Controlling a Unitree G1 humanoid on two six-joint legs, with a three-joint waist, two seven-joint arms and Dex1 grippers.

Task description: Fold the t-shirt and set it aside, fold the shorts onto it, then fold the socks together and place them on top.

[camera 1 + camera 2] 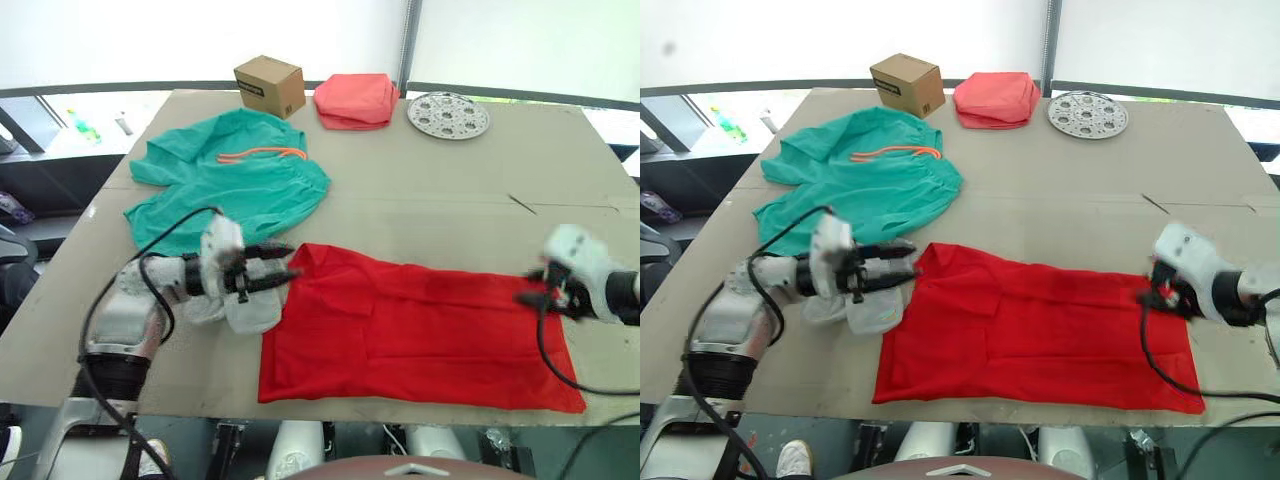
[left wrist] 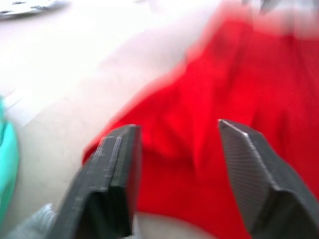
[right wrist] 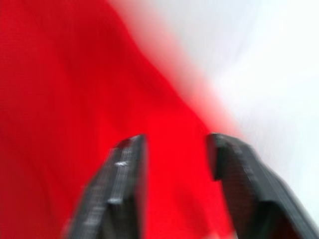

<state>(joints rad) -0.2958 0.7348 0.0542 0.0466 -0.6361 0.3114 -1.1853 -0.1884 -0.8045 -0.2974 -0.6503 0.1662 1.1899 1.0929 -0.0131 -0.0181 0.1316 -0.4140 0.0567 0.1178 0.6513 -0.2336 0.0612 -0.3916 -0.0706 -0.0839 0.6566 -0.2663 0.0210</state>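
The red t-shirt (image 1: 420, 335) lies spread flat across the near half of the table. My left gripper (image 1: 283, 270) hovers open at the shirt's upper left corner, fingers pointing over the cloth (image 2: 199, 129). At the shirt's right edge my right gripper (image 1: 530, 297) is open too, its fingers (image 3: 124, 184) above the red fabric. The teal shorts (image 1: 235, 175) with an orange drawstring lie bunched at the back left. The light grey socks (image 1: 245, 310) sit under my left wrist, partly hidden by it.
A small cardboard box (image 1: 269, 85), a folded salmon-pink cloth (image 1: 355, 100) and a perforated metal plate (image 1: 448, 114) stand along the table's far edge. Bare tabletop (image 1: 450, 215) stretches between them and the shirt.
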